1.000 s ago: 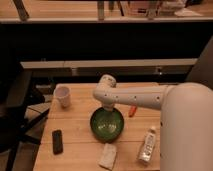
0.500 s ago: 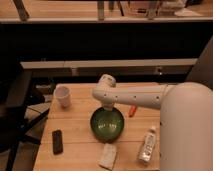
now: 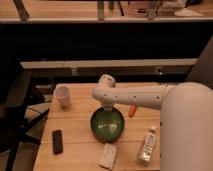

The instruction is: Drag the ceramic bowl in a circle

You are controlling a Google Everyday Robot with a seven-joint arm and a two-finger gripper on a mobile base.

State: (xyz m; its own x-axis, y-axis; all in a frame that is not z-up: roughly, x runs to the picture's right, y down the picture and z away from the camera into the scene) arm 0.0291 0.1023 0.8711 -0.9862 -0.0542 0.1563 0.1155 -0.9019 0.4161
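Note:
The ceramic bowl (image 3: 107, 124) is a round glossy green dish in the middle of the wooden table (image 3: 80, 130). My white arm reaches in from the right and bends down over the bowl's far rim. The gripper (image 3: 108, 108) sits at the bowl's back edge, mostly hidden under the wrist.
A small white cup (image 3: 62, 96) stands at the table's far left. A black phone-like slab (image 3: 57, 141) lies front left, a folded cloth (image 3: 107, 156) in front of the bowl, a clear bottle (image 3: 146, 145) front right, and an orange item (image 3: 133, 110) beside the arm.

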